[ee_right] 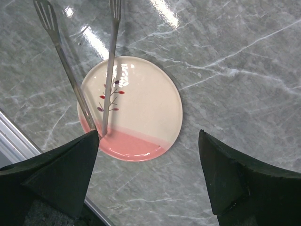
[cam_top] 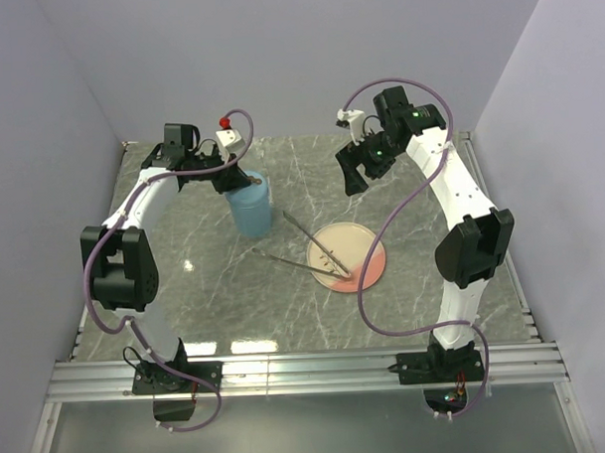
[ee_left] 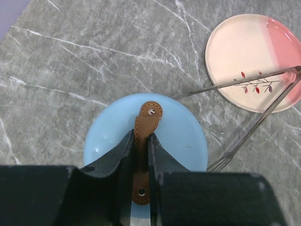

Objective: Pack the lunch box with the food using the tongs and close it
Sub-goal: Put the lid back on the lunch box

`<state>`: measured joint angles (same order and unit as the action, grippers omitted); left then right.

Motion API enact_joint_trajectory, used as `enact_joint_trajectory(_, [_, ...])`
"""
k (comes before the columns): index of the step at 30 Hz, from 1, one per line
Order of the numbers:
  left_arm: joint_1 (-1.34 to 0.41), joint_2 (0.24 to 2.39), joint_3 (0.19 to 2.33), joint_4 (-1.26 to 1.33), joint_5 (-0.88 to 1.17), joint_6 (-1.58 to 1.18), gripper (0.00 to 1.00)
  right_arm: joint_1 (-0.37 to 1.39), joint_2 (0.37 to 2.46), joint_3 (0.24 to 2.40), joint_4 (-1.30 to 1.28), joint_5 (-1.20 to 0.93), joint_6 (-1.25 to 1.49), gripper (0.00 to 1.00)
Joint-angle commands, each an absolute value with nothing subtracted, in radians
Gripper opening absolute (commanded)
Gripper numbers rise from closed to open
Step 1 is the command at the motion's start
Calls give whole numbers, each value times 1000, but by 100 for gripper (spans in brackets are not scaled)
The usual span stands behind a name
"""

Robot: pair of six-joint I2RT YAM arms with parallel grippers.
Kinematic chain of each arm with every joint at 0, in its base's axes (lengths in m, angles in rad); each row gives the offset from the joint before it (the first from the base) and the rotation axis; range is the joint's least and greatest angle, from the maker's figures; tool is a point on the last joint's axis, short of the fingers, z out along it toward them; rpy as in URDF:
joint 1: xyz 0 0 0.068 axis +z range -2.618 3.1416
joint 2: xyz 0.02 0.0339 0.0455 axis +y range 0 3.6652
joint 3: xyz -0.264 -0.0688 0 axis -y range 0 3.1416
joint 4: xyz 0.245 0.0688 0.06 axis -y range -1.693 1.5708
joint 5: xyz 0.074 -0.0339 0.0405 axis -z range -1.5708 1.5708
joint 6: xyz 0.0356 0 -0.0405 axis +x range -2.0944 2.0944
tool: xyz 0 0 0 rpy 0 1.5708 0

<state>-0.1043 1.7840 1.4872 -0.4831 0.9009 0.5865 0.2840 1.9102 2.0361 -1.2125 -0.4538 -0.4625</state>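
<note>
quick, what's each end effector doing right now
left end effector: closed on the brown strap handle of the blue lid
right end effector: open, holding nothing

tongs: shiny metal | plate: glossy glaze | table: polished marble look | lid strap: brown leather-like

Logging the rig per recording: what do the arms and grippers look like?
Both the left arm and right arm have white links with bulky black joints, each trailed by a looping purple cable. The right arm shows green lights; the left carries a red button. The left gripper and right gripper are matte black, wedge-shaped.
</note>
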Motion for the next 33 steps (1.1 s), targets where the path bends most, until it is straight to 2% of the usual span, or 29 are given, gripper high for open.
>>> enact_joint_trajectory(1, [-109, 1804, 1451, -541, 874, 620, 0, 290, 1899, 2033, -1195, -448, -463, 93])
enact_joint_trajectory(9, [-109, 1764, 1309, -468, 816, 649, 0, 291, 1894, 2023, -1192, -446, -468, 93])
enact_joint_trajectory(33, [-92, 1842, 1301, -523, 793, 689, 2, 291, 1902, 2034, -1201, -446, -472, 93])
